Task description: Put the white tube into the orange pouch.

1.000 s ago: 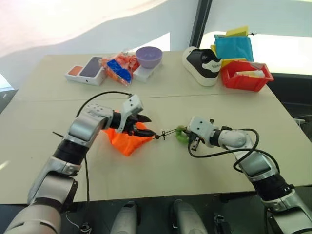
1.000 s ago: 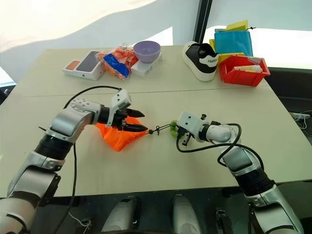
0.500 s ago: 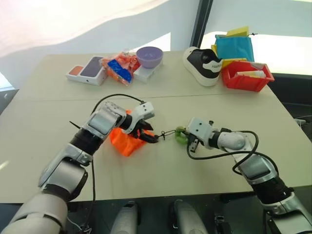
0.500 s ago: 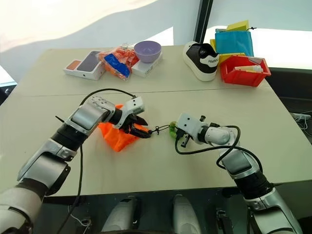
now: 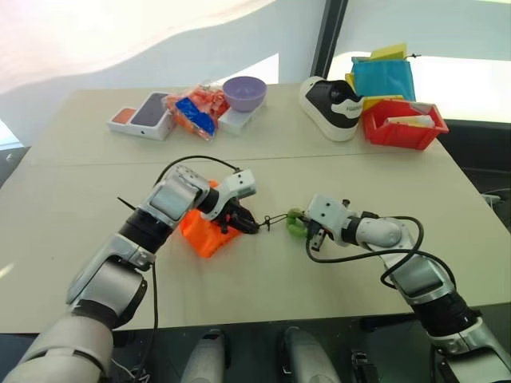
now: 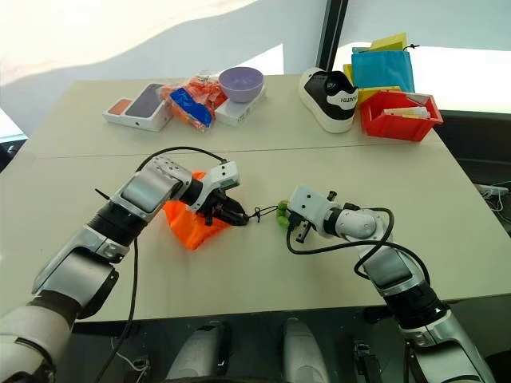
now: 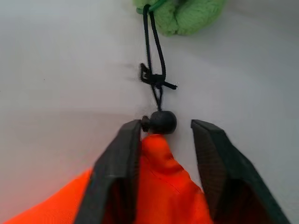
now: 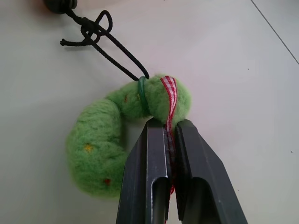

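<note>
The orange pouch (image 5: 201, 233) lies crumpled on the table in front of me, its neck pointing right. My left gripper (image 7: 166, 123) is closing on the fabric (image 7: 161, 186) at that neck, just behind the black cord stopper (image 7: 161, 122). The black cord (image 7: 152, 51) runs from the stopper to the fuzzy green ring (image 8: 105, 140). My right gripper (image 8: 170, 122) is shut on the red-checked ribbon (image 8: 169, 91) tied to the ring, which rests on the table (image 5: 263, 271). The white tube is hidden.
At the table's far side stand a phone box (image 5: 142, 115), a crinkly orange-and-blue packet (image 5: 194, 112), a purple bowl (image 5: 243, 92), a black-and-white shoe (image 5: 331, 108) and a red bin (image 5: 403, 124) holding a white item. Blue and yellow bags (image 5: 383, 76) sit behind the bin.
My left gripper has dropped and turned onto the pouch's neck, and its fingers have closed in on the fabric. The right gripper has held still on the ring.
</note>
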